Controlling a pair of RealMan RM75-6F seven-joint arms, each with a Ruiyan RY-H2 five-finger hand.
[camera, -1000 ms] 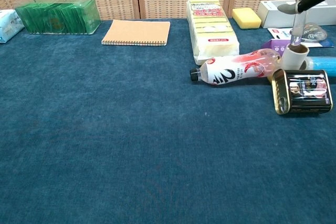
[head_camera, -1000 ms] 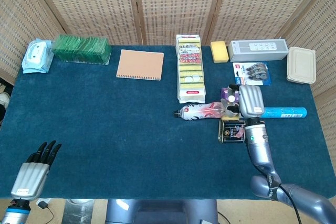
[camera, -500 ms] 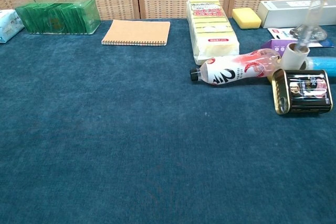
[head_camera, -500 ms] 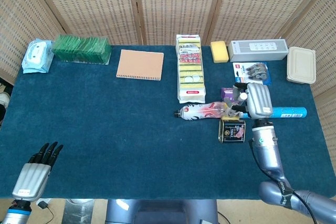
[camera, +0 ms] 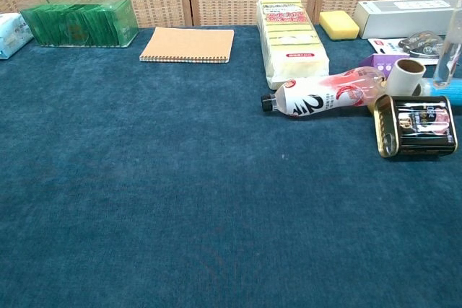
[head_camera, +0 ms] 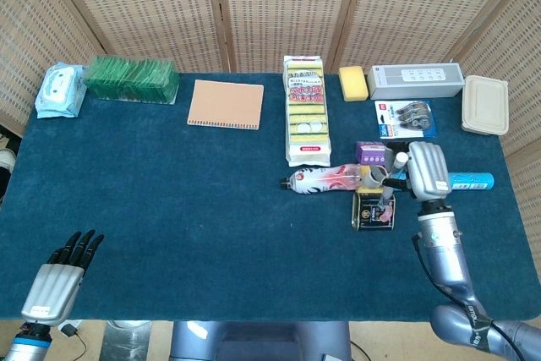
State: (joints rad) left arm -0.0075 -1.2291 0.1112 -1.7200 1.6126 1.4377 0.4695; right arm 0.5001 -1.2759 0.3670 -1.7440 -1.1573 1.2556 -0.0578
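The left hand (head_camera: pixel 59 275) rests at the table's (head_camera: pixel 169 209) near edge, at seven o'clock, fingers spread and holding nothing, while at three o'clock the right hand (head_camera: pixel 425 171) hovers over the blue tube (head_camera: pixel 470 181), grasping a clear tube (camera: pixel 452 55) just beside the tin (head_camera: pixel 374 209) and bottle (head_camera: pixel 325 179).

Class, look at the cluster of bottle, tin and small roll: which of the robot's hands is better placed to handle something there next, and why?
The right hand: it hovers beside the small roll, tin and bottle. The left hand sits at the table's near left corner, far across the cloth.
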